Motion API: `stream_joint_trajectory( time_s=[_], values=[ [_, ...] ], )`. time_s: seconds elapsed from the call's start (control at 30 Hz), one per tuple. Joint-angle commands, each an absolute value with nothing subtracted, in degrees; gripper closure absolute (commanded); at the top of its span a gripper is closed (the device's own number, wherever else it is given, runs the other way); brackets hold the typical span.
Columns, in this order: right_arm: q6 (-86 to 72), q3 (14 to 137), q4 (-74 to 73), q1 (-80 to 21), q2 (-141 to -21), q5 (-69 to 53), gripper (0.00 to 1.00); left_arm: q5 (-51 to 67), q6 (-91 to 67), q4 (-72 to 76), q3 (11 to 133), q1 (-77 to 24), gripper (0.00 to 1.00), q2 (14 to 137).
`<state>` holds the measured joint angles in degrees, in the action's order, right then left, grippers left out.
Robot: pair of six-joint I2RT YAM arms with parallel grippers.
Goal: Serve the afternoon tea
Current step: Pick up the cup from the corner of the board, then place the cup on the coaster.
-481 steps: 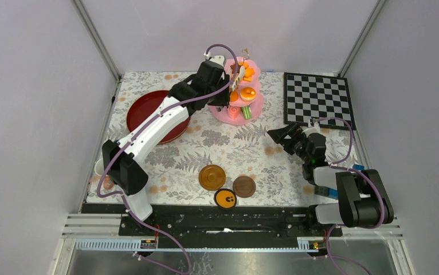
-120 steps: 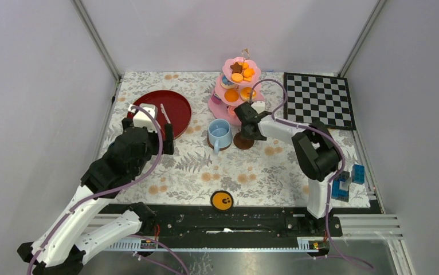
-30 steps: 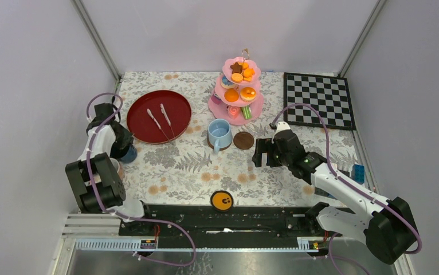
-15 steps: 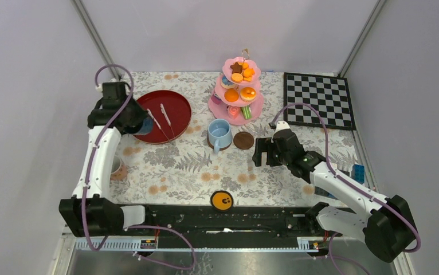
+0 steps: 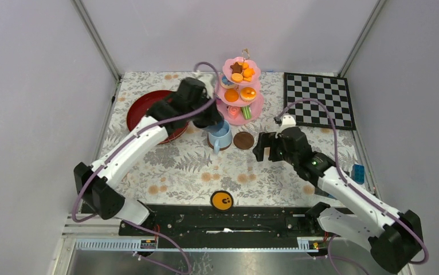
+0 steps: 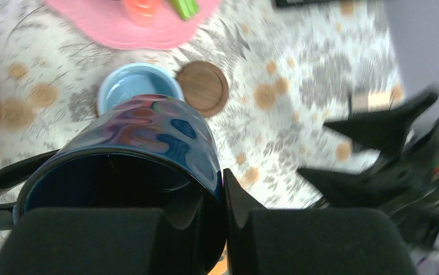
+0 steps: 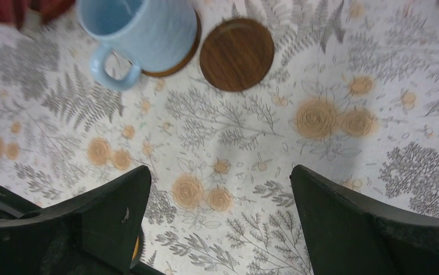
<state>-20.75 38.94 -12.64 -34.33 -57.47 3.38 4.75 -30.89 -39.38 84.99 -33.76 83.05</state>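
Note:
The pink three-tier cake stand (image 5: 228, 112) with small pastries and a brown star biscuit stands at the back centre; its base shows in the left wrist view (image 6: 131, 28). In front of it, a light-blue cup (image 5: 223, 137) (image 6: 138, 86) (image 7: 142, 31) sits on a brown saucer. An empty brown saucer (image 5: 243, 140) (image 6: 202, 87) (image 7: 236, 54) lies just to its right. My left gripper (image 5: 214, 117) (image 6: 212, 192) is shut on the rim of a dark-blue cup (image 6: 142, 143), held above the light-blue cup. My right gripper (image 5: 265, 148) (image 7: 220, 177) is open and empty, right of the empty saucer.
A red round tray (image 5: 142, 109) lies at the back left, partly under my left arm. The chessboard (image 5: 318, 100) is at the back right. An orange-and-black disc (image 5: 223, 199) lies at the front edge. Blue blocks (image 5: 357, 172) lie at the right edge.
My left arm has swung right from the red tray's left side, carrying the dark-blue cup to above the light-blue cup. My right gripper has barely moved.

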Motion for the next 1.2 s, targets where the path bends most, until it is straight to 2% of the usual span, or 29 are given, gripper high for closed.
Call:
stream_joint_trajectory(
  time_s=[0.0, 0.13, 0.37, 0.43, 0.53, 0.63, 0.7, 0.8, 0.9, 1.0, 1.1, 1.17],
  values=[
    [-19.11, 39.66, -11.11, -34.08, -50.43, 6.89, 0.00, 5.68, -4.45, -37.01, 88.57, -41.42, 1.00, 80.87],
    [-15.26, 38.39, -7.88, -34.10, -46.47, 2.76, 0.01, 3.46, 14.10, -39.20, 83.46, -46.50, 1.00, 74.89],
    [-18.16, 37.81, -2.14, -34.10, -43.52, -5.93, 0.00, 10.23, 28.22, -41.70, 70.73, -53.00, 1.00, 66.02],
    [-18.66, 38.40, -3.47, -34.12, -42.57, -3.01, 0.01, 11.05, 30.98, -41.43, 68.36, -54.20, 1.00, 64.72],
    [-21.11, 38.00, -6.54, -34.10, -40.39, 9.16, 0.00, 13.89, 35.52, -38.79, 66.26, -54.91, 1.00, 63.15],
    [-21.03, 34.82, -3.65, -34.15, -36.61, 10.58, 0.00, 16.86, 41.63, -36.26, 65.99, -55.10, 1.00, 62.61],
    [-18.10, 32.27, 1.61, -34.10, -34.35, 4.81, 0.00, 19.22, 45.17, -36.95, 67.33, -55.23, 1.00, 63.36],
    [-11.36, 28.75, 9.38, -34.20, -33.02, -11.62, 0.01, 21.30, 49.78, -43.15, 70.73, -55.57, 1.00, 65.41],
    [-7.31, 29.24, 10.54, -34.19, -33.69, -21.56, 0.00, 16.34, 49.23, -49.54, 72.17, -59.33, 1.00, 67.41],
    [-0.79, 31.00, 7.86, -34.18, -35.14, -28.38, 0.00, 7.19, 46.32, -52.95, 67.86, -67.85, 1.00, 67.11],
    [11.81, 33.23, 2.42, -34.18, -37.42, -40.18, 0.01, 2.84, 44.55, -53.18, 62.73, -71.78, 1.00, 64.71],
    [22.78, 35.25, -5.04, -34.17, -39.24, -46.92, 0.09, -1.76, 43.65, -52.65, 60.82, -75.84, 1.00, 62.67]
  ],
)
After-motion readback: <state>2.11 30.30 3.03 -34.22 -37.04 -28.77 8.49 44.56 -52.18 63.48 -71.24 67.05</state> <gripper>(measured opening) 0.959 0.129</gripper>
